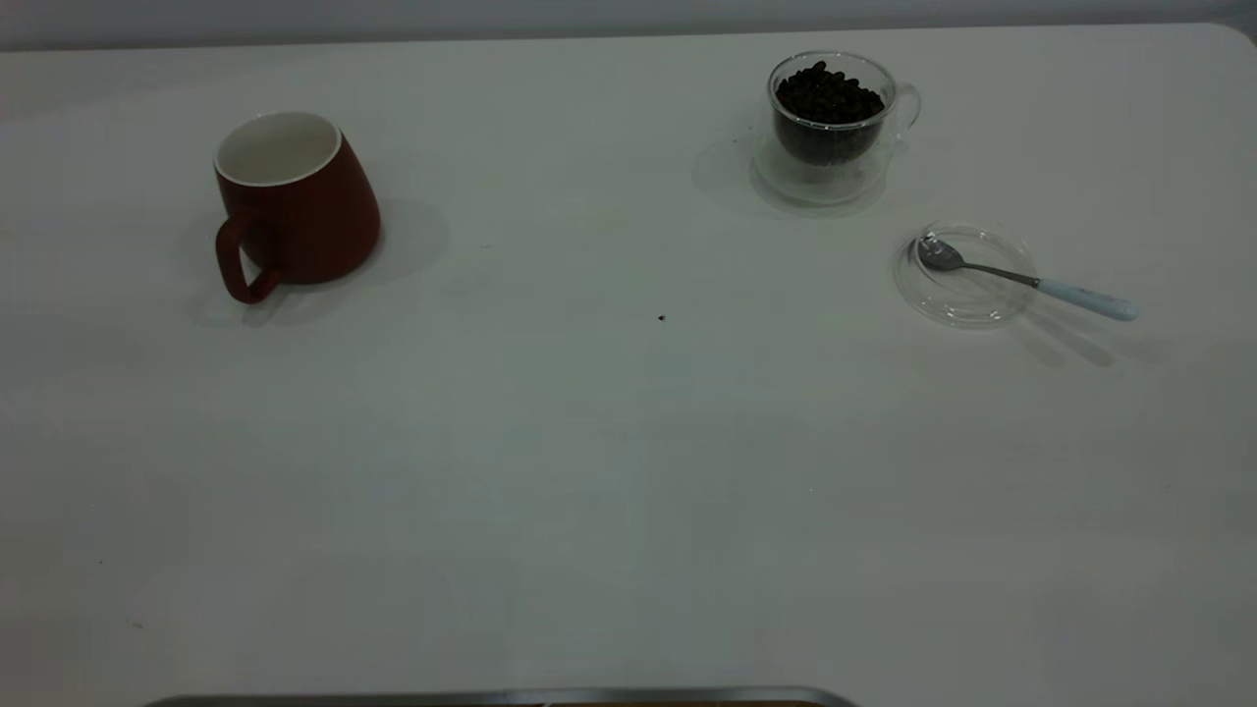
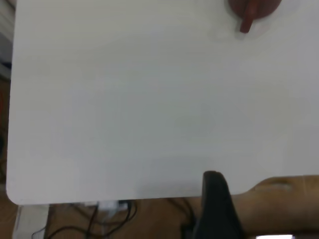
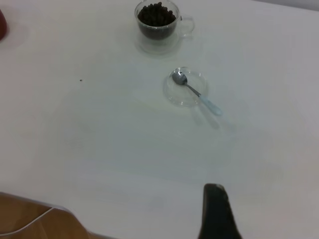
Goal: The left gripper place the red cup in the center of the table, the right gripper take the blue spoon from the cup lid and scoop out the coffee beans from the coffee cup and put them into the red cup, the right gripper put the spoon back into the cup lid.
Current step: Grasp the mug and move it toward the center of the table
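Nothing done yet. I see the red cup [image 1: 295, 201] standing far left, not centre. Spoon [image 1: 1021, 278] lies across the lid [image 1: 967, 306], beans [image 1: 828, 96] fill the glass cup [image 1: 833, 123]. Both grippers' finger state: can't tell.

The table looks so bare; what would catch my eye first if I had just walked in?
Most likely the red cup, standing alone at the left of the white table with its handle toward the camera. Next, the clear coffee cup heaped with dark coffee beans at the far right. Just in front of it the blue spoon rests with its bowl in the cup lid, handle sticking out over the rim.
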Motion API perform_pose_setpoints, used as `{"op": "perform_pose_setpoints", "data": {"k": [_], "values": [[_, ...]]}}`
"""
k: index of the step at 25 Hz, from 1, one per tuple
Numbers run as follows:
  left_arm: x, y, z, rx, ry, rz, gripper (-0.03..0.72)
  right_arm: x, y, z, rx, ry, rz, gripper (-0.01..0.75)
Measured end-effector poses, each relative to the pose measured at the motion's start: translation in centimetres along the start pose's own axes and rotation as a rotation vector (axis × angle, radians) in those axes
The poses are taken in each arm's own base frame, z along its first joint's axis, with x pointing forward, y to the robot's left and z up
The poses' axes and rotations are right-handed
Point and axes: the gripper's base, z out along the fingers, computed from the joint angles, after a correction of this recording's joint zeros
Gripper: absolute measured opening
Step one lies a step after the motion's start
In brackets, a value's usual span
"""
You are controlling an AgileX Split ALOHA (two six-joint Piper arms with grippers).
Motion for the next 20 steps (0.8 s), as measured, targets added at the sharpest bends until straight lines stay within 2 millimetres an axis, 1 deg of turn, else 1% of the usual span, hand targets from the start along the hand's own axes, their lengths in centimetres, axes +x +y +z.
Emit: {"op": "perform_pose_setpoints", "data": {"k": [1, 4, 7, 9, 11, 12, 16, 20], "values": [[-1.2, 0.1, 0.5, 0.002, 0.014, 0.015, 0.577, 0.0, 0.0, 0.0, 0.000, 0.000, 0.000, 0.533], [-4.9, 0.4, 2.9, 0.012, 0.067, 0.052, 0.577, 0.0, 0.0, 0.0, 0.000, 0.000, 0.000, 0.533], [-8.2, 0.7, 6.2, 0.021, 0.108, 0.146, 0.577, 0.0, 0.0, 0.0, 0.000, 0.000, 0.000, 0.533], [-9.8, 0.8, 8.4, 0.032, 0.142, 0.245, 0.577, 0.0, 0.0, 0.0, 0.000, 0.000, 0.000, 0.533], [-11.0, 0.9, 10.9, 0.056, 0.202, 0.361, 0.577, 0.0, 0.0, 0.0, 0.000, 0.000, 0.000, 0.533], [-11.6, 0.9, 11.9, 0.069, 0.223, 0.427, 0.577, 0.0, 0.0, 0.0, 0.000, 0.000, 0.000, 0.533], [-12.7, 0.8, 16.5, 0.146, 0.327, 0.669, 0.577, 0.0, 0.0, 0.0, 0.000, 0.000, 0.000, 0.533], [-13.4, 0.8, 20.7, 0.203, 0.397, 0.790, 0.577, 0.0, 0.0, 0.0, 0.000, 0.000, 0.000, 0.533]]}}
